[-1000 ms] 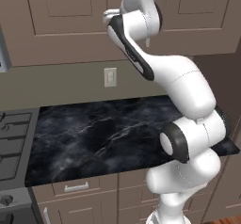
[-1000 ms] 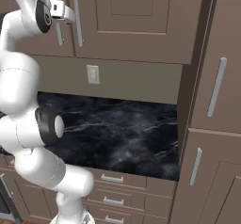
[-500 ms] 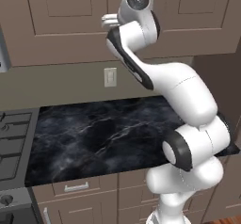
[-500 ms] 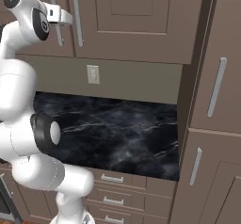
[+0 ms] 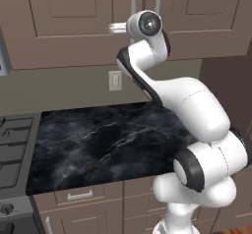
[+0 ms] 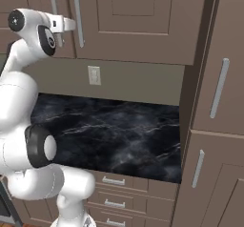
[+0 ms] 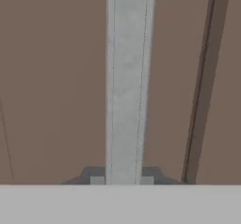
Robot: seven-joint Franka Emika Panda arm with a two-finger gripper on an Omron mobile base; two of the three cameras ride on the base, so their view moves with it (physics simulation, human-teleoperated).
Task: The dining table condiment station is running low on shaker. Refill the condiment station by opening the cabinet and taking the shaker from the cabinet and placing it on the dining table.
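Note:
My gripper is shut on the long vertical silver handle of the taupe-brown cabinet; both dark fingertips press the bar's sides. In the right base view the gripper sits on the lower part of the left of two handles. The cabinet door is closed, its seam just right of the held handle. The shaker is hidden behind the closed doors. The dining table is out of view.
A black marble worktop lies below the wall cabinets, with drawer fronts under it. A stove borders it on the left. A tall cabinet stands to the right. A wall outlet is on the backsplash.
The hand has come down along the cabinet front, and the jaws have closed from wide open onto the handle. The door has not moved.

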